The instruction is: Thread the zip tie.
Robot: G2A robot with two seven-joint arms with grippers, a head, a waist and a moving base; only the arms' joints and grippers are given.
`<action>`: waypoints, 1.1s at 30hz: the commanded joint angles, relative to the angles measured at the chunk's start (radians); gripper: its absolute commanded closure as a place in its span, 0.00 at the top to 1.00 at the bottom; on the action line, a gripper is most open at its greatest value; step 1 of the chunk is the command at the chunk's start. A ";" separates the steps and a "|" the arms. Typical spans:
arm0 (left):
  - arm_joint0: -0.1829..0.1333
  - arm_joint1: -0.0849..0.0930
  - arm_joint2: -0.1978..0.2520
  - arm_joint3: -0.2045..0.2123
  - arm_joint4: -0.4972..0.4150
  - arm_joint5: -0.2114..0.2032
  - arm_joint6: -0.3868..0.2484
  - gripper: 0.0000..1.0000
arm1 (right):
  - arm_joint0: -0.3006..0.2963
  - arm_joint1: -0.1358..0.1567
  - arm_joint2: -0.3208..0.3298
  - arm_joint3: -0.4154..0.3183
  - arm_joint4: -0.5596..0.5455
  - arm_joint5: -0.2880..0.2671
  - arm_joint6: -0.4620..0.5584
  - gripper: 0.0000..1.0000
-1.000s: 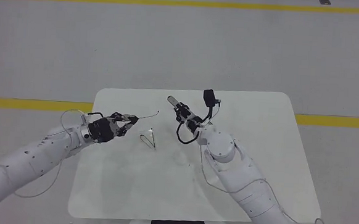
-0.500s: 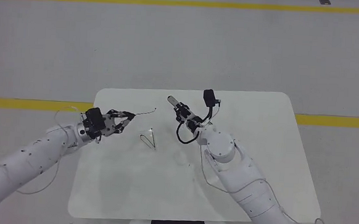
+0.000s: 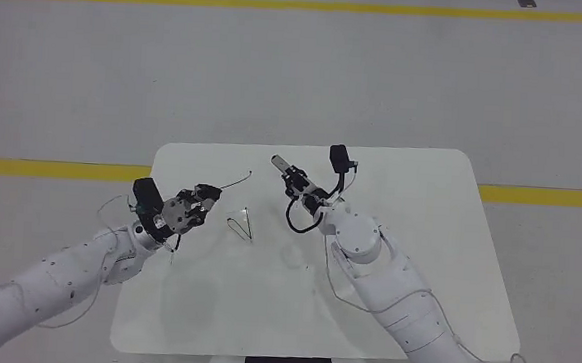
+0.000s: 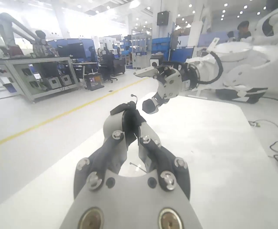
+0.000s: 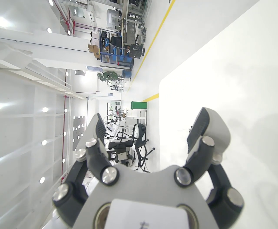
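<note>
- Two zip ties are what we see: a thin dark zip tie (image 3: 234, 183) held above the white table (image 3: 417, 249), and a folded tie (image 3: 240, 224) lying flat in a narrow V near the table's middle.
- The left gripper (image 3: 208, 192) is clenched on one end of the held strap. In the left wrist view its fingers (image 4: 121, 117) press together, with a short curled end sticking out past them.
- The left arm is over the table's left part. The right gripper (image 3: 286, 173) is near the far edge with its jaws spread and nothing between them.
- The strap's long axis runs from the left gripper diagonally toward the far edge and the right gripper, slightly bowed. Its free tip is short of that gripper and not touching it.
</note>
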 commanded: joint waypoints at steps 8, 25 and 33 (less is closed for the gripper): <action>0.004 0.024 0.000 -0.064 -0.076 0.000 -0.030 0.00 | 0.000 0.000 0.000 0.000 0.000 0.000 0.000 1.00; 0.055 0.055 0.000 -0.283 -0.485 0.000 -0.292 0.00 | 0.000 0.000 0.000 0.000 0.000 0.000 0.000 1.00; 0.049 0.090 0.000 -0.360 -0.669 0.000 -0.388 0.00 | 0.000 0.000 0.000 0.000 0.000 0.000 0.000 1.00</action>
